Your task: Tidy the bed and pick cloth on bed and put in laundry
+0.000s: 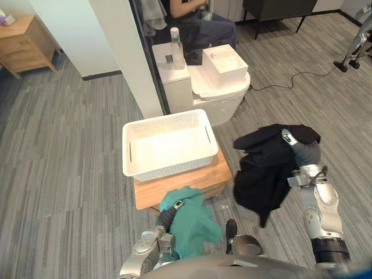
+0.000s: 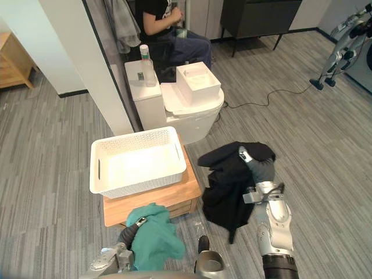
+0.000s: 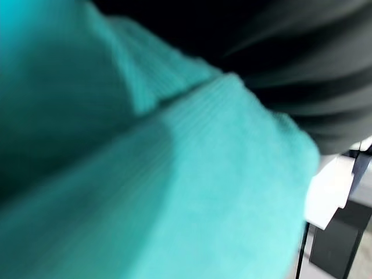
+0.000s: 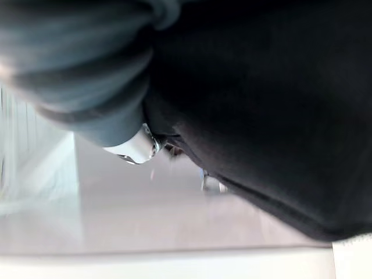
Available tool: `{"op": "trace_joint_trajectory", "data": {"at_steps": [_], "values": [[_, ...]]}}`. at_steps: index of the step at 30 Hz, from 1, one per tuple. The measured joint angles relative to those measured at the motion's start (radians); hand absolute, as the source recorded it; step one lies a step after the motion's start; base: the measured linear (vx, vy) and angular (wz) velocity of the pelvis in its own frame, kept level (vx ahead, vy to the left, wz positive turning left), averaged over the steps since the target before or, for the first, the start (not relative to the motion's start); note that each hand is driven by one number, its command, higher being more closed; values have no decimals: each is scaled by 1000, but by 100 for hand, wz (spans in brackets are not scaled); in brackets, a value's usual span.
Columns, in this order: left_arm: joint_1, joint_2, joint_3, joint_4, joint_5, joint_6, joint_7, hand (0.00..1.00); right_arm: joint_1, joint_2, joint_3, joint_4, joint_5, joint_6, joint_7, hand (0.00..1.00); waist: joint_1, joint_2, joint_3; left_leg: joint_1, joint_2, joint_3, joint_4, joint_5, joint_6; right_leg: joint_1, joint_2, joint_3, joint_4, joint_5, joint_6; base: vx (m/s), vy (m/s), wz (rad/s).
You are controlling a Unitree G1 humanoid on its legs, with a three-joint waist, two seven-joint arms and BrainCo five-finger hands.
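**Two cloths up, basket waiting empty**

Grey striped floor [image 1: 64,174] all round here, and no bed to be seen. Down at the lower left, the left hand [image 1: 176,205] is up with a teal cloth [image 1: 192,224] draped right over it. The fingers are buried in the fabric, so I can't tell whether they grip or just carry. Its wrist view is mostly teal weave.

Across on the right, the right hand [image 1: 290,141] is raised with a black cloth [image 1: 261,174] slung over it and hanging down in folds. The fingers are lost in the dark fabric, so I can't tell their grip either.

In line with the left hand and a little farther out sits the white laundry basket [image 1: 174,165], nothing in it, resting on a low wooden stand [image 1: 186,180]. The teal cloth hangs just at the stand's near edge, and the black one hangs off to the basket's right.

Beyond the basket is a white toilet [image 1: 224,96] with a white box [image 1: 225,65] on its lid and a bottle [image 1: 176,49] on its tank. A person [image 1: 200,23] sits behind it. A wooden nightstand [image 1: 26,43] stands far left.
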Motion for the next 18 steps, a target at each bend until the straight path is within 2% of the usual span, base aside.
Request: {"op": "trace_joint_trajectory", "data": {"at_steps": [1, 3, 4, 5, 6, 7, 10, 13, 16, 18], "values": [[11, -6, 0, -1, -9, 0, 0, 100, -22, 0, 2, 3, 0, 5, 1, 100, 6, 8, -2, -7, 13, -10, -44, -41, 22, -5, -7, 24, 3, -3, -3, 71, 49, -52], [15, -8, -2, -1, -13, 1, -3, 100, -42, 0, 15, 6, 0, 12, 7, 100, 3, 4, -1, 17, 13, -12, -247, -48, 26, -7, -38, 49, 9, -7, 1, 98, 90, -43], [23, -12, -2, -1, -13, 0, -8, 100, -44, 0, 20, 8, 1, 16, 11, 100, -7, 6, -2, 51, -2, -16, -437, -18, 15, -13, -55, 63, 15, -12, 16, 104, 149, -21], [22, -15, -2, -1, -12, 0, -15, 100, -44, 0, 20, 12, 0, 17, 11, 100, -10, 11, -5, 73, -7, -27, -524, 13, 13, -17, -60, 67, 19, -14, 27, 126, 235, -21], [23, -29, -3, -2, -10, 0, -26, 100, -44, -4, 19, 20, 0, 19, 10, 100, -18, 28, -14, 107, -4, -27, -659, 96, -1, -19, -63, 70, 25, -18, 57, 133, 257, -19], [18, -31, -7, -1, 0, 1, -32, 100, -44, 15, 21, 40, 0, 24, 9, 100, -18, 5, -17, 136, -39, 0, -691, 101, -7, -13, -97, 76, 28, -20, 69, 141, 252, -13], [-9, -5, -36, 0, 6, 8, -42, 100, -46, 28, 21, 40, -13, 25, 4, 100, -22, -51, -26, 141, -118, 7, -700, 91, 21, -14, -176, 70, 32, -11, 122, 160, 238, 9], [-23, 5, -43, 0, 3, 8, -46, 100, -55, 28, 22, 32, -29, 15, 12, 100, -21, -54, -28, 146, -140, 7, -696, 85, 30, 1, -198, 42, 32, 1, 139, 116, 110, 11], [-33, 23, -40, 0, -26, 8, -39, 100, -72, 20, 21, -70, -54, 13, 32, 100, -19, -50, -30, 150, -139, 4, -700, 85, 29, 7, -197, 38, 31, 1, 139, 55, 1, 2], [-41, 28, -41, 35, -79, 8, -36, 100, -176, -2, 21, -150, -75, 17, 50, 100, -23, -48, -32, 167, -130, 3, -719, 81, 23, 11, -185, 38, 28, 1, 139, -4, -50, -8]]}}
